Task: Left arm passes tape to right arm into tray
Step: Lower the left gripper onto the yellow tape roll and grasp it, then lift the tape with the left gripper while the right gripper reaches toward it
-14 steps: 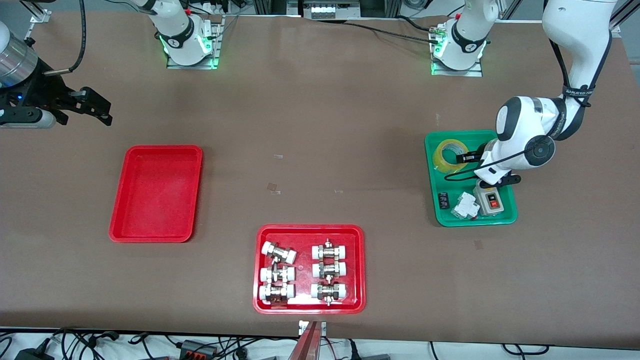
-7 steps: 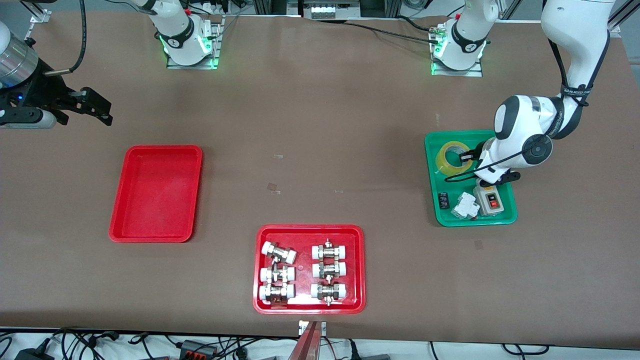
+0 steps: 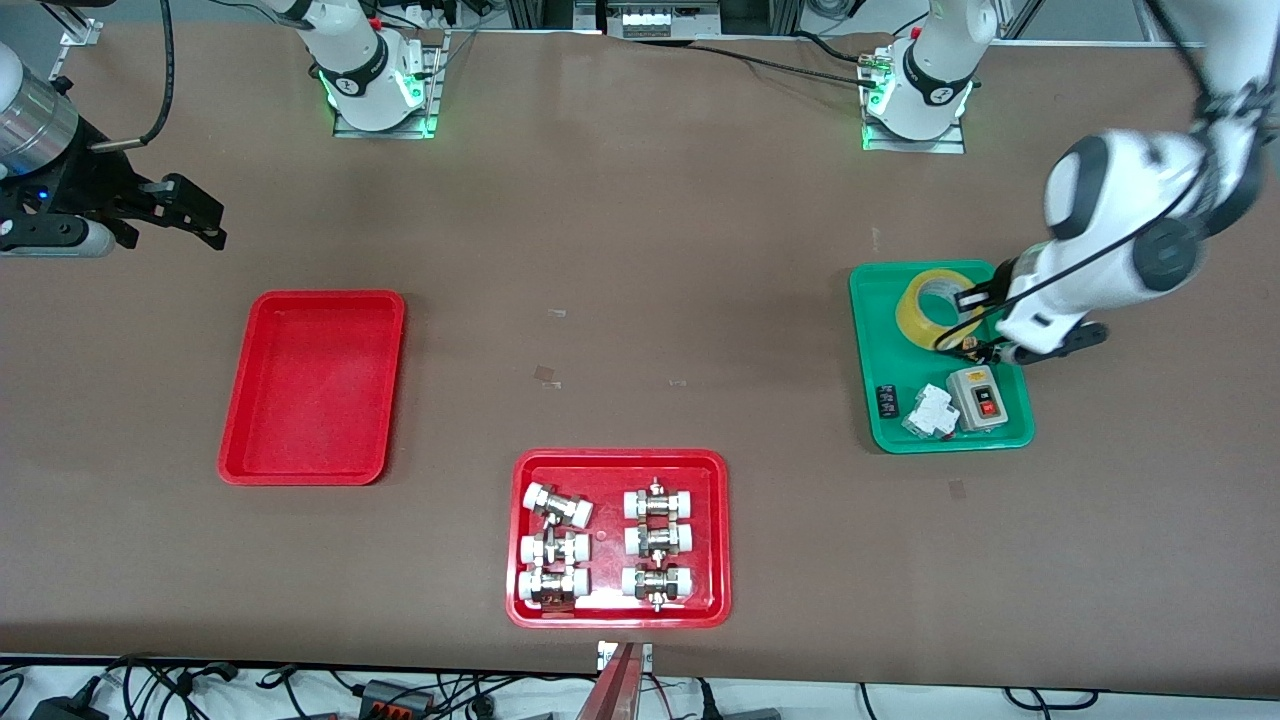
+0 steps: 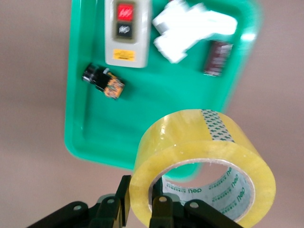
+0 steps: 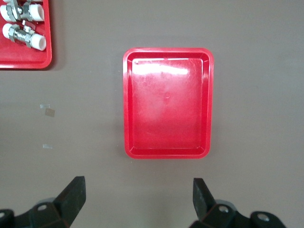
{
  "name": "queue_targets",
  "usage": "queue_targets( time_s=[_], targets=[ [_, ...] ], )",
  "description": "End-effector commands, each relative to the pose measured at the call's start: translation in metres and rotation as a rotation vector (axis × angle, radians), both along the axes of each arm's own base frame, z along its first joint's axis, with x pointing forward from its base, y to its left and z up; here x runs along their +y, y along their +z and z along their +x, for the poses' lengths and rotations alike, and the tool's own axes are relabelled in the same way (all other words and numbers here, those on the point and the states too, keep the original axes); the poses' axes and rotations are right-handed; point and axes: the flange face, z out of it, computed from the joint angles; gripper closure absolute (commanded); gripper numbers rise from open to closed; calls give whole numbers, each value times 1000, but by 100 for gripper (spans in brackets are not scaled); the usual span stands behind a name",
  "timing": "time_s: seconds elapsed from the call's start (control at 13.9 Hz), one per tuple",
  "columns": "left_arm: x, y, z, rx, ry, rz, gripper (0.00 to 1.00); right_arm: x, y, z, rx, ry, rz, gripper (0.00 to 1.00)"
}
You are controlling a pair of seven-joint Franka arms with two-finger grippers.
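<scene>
The brown table [image 3: 640, 250] carries three trays. The plain red tray [image 3: 312, 386] lies toward the right arm's end; from the table's middle it sits at about eight o'clock. In the right wrist view this tray [image 5: 167, 102] shows bare inside. The red tray of fittings [image 3: 618, 537] lies at six o'clock, nearest the front camera, holding six white-capped metal fittings [image 3: 607, 544] in two columns. The green tray [image 3: 940, 357] lies toward the left arm's end, at about three o'clock.

The left arm [image 3: 1120, 235] reaches down over the green tray. Its left gripper [image 3: 978, 322] is clamped on the wall of the tape [image 3: 934, 303], one finger inside the core and one outside, as the left wrist view shows at the gripper [image 4: 140, 205]. The tape [image 4: 202, 166], a yellow translucent roll with printed pale core, is lifted clear above the green tray [image 4: 104, 128].

In that tray rest a grey switch box [image 3: 980, 396] with a red and a black button, a white breaker [image 3: 930, 411] just beside it, a small dark block [image 3: 886, 400] and a small black-and-orange part [image 4: 103, 81].

The right arm [image 3: 40, 150] waits over the table's edge, at about eleven o'clock from the plain red tray. The right gripper [image 3: 190, 215] has its fingers [image 5: 71, 194] spread wide, holding nothing.
</scene>
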Motion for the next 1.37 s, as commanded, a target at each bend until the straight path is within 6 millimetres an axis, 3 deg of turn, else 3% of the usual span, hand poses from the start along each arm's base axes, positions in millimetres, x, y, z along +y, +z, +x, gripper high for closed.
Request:
queue_targets(
  time_s=[0.0,0.14,0.29,0.5,0.58,0.65,0.79,0.93,1.01,1.08,1.15,1.29],
  targets=[
    [-12,81,20,-56,7,-52,99,0,-4,-4,24,0,-5,0],
    [-38,128,33,-154,-20,-137,99,-2,-12,0,40,-5,-4,0],
    [-72,126,57,-151,-14,-265,99,-3,-21,2,62,-7,-2,0],
    [-156,98,70,-84,-24,-496,100,-4,-29,5,79,5,-2,0],
    [-174,89,78,-85,7,-573,100,-4,-30,5,80,5,-1,0],
    [-210,80,78,-81,43,-632,100,-2,-30,5,82,8,-1,0],
    [-280,58,69,-75,168,-618,100,1,-35,7,92,14,3,0],
    [-319,24,75,-91,314,-610,100,9,-42,8,118,14,81,0],
    [-355,21,65,-101,369,-621,100,16,-50,10,149,34,144,0],
    [-379,11,58,-62,521,-610,100,24,-55,12,166,54,216,0],
    [-385,0,60,-51,627,-593,100,31,-56,14,170,54,287,0],
    [-412,2,49,-17,699,-602,100,44,-67,24,173,37,404,0]
  ],
)
